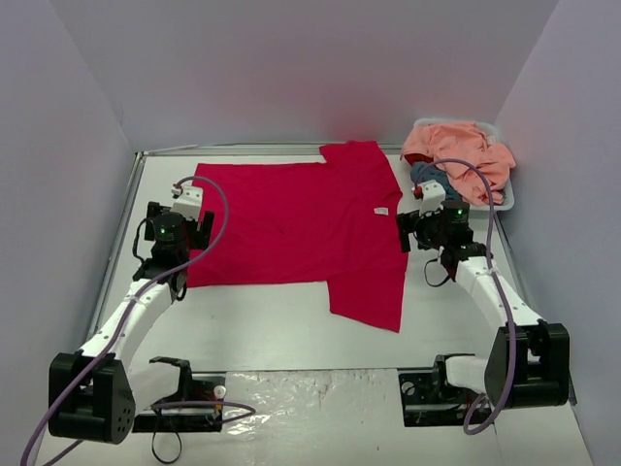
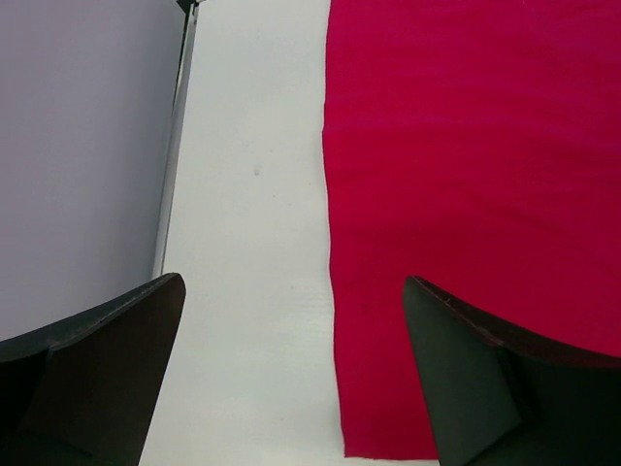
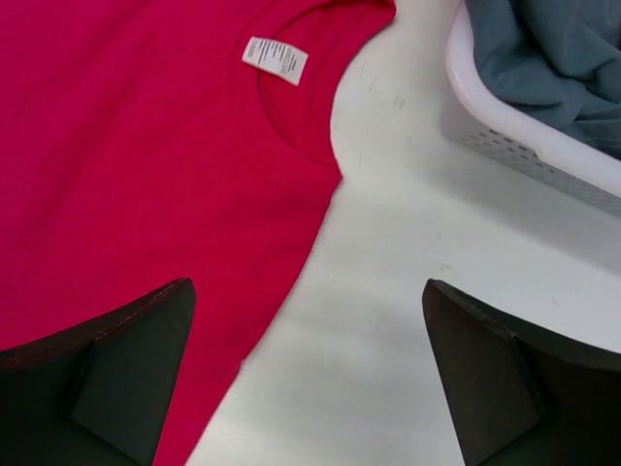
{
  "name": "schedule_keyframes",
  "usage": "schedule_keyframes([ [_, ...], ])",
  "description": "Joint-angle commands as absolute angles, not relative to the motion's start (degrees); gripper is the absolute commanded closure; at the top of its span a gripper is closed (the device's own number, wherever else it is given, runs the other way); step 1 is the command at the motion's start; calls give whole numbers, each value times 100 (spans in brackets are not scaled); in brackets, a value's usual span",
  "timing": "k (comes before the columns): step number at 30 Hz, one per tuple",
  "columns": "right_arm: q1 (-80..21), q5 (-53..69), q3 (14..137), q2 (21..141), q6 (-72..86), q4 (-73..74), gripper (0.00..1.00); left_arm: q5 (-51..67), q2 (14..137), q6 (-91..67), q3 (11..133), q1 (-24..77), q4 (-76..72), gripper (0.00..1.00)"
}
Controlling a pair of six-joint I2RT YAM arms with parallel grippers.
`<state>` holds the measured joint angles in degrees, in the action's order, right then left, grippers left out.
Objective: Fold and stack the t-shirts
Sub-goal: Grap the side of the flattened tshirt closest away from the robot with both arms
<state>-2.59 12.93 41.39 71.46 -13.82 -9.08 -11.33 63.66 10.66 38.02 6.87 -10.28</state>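
Note:
The crimson-red t-shirt [image 1: 301,228] lies spread flat on the table, hem to the left, collar with its white neck label [image 1: 381,211] to the right. My left gripper [image 1: 184,254] is open and empty over the hem's near corner; the left wrist view shows the hem edge [image 2: 335,291] between its jaws. My right gripper [image 1: 415,233] is open and empty beside the collar; the right wrist view shows the shoulder edge [image 3: 281,282] and the label [image 3: 275,59]. A peach-pink t-shirt [image 1: 461,150] and a teal-blue one [image 1: 429,178] lie crumpled in the basket.
The white plastic basket [image 1: 506,199] stands at the back right, close to my right gripper; its corner shows in the right wrist view [image 3: 514,131]. Grey walls close in the table on the left, back and right. A metal rail [image 2: 173,165] runs along the left edge.

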Motion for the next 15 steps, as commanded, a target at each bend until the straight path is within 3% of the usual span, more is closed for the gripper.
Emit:
schedule_keyframes([
  [1, -237, 1476, 4350, 6873, -1871, 200, 0, -1054, 5881, 1809, 3693, 650, -263, 6],
  [9, -325, 1949, 5245, 7136, -2907, 1932, 0, -1222, 5440, 2258, 3744, 650, 1088, 6],
  [12, -745, 1759, 5282, 7225, -3505, 2425, 0, -1020, 5511, 2390, 3735, 650, 1274, 6],
  [15, -1799, 988, 5099, 7277, -3753, 2768, 0, -1010, 5598, 2426, 3726, 650, 1318, 6],
])
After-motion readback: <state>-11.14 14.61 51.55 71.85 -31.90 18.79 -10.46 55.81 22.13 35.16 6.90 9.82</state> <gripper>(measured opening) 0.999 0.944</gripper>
